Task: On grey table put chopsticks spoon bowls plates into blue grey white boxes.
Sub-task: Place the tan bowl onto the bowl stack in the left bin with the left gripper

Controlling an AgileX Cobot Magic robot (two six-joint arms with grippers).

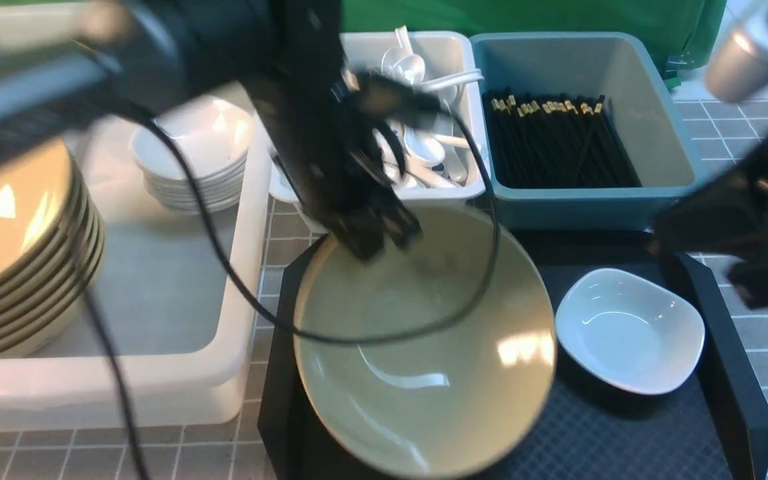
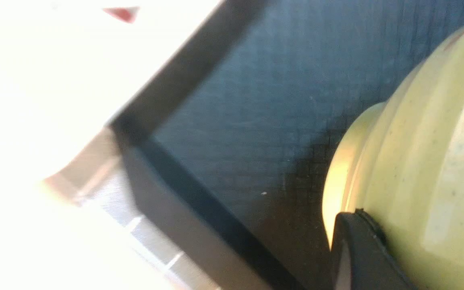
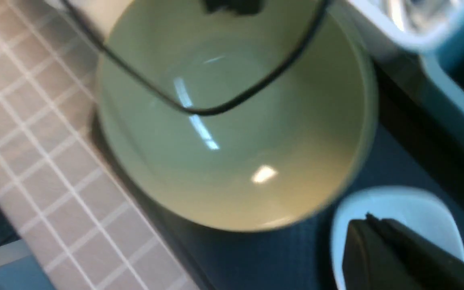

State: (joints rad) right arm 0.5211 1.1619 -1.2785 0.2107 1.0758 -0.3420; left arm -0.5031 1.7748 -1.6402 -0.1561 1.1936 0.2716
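Left claw (image 1: 381, 239) pinched shut on far rim of bowl (image 1: 424, 353). Bowl hung above tray (image 1: 624, 433), at its left end. Tub (image 1: 157, 393) holding bowl stack (image 1: 17, 247) lay to claw's left, just beside tray. Right claw (image 3: 367, 231) closed, empty, over plate (image 1: 631, 330).

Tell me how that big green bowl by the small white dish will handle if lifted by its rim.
Probably slippery: the bowl is glossy, with glare. Likely to tilt, since the left gripper pinches only one edge of a wide rim. Seems rigid, probably breakable.
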